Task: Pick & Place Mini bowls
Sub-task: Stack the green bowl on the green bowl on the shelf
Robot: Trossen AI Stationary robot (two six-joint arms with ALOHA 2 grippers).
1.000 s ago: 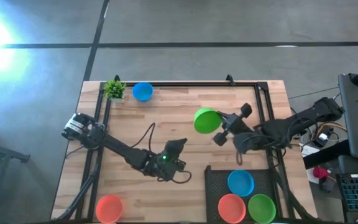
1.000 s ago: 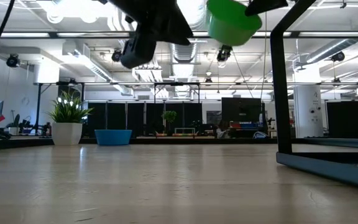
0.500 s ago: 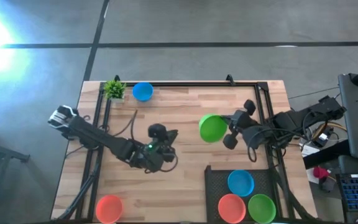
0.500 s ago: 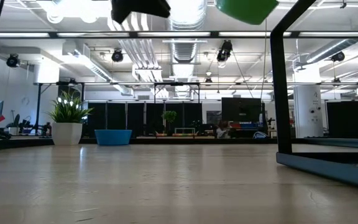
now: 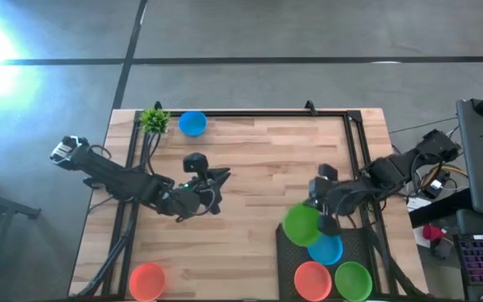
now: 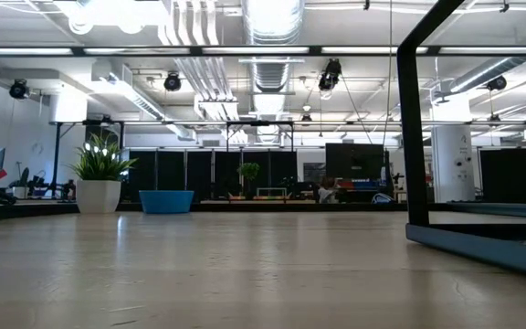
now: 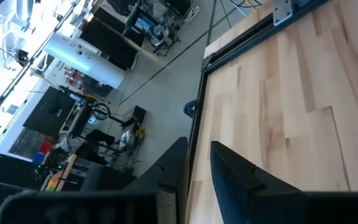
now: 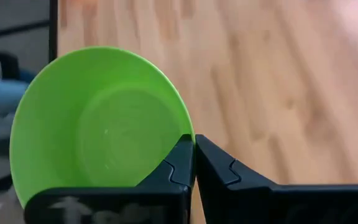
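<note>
My right gripper (image 5: 319, 220) is shut on a green mini bowl (image 5: 301, 225), carried in the air over the black tray (image 5: 285, 268) at the table's near right corner. Three bowls lie in the tray: a blue bowl (image 5: 329, 251), an orange bowl (image 5: 313, 279) and a green bowl (image 5: 354, 280). Another blue bowl (image 5: 192, 123) rests on its base near the far edge, also visible in the low view (image 6: 166, 201). An orange bowl (image 5: 148, 281) sits at the near left corner. My left gripper (image 5: 215, 179) hovers over mid-table, narrowly open, holding nothing. My right gripper pinches the green bowl's rim (image 8: 187, 138) between its two fingers, one finger (image 8: 174, 163) on the inner side and the other on the outside. The fingers come at it from the table's right. The bowl is lifted clear, above the tray's far left corner.
A small potted plant (image 5: 153, 120) stands at the far left corner beside the blue bowl. A black frame rail (image 5: 250, 113) runs along the far edge and down both sides. The tray's dark frame (image 6: 482, 245) rises at the right of the low view.
My right gripper carried the green bowl from mid-table toward the near edge, to above the tray. My left gripper moved toward the far left. Both left the low view.
</note>
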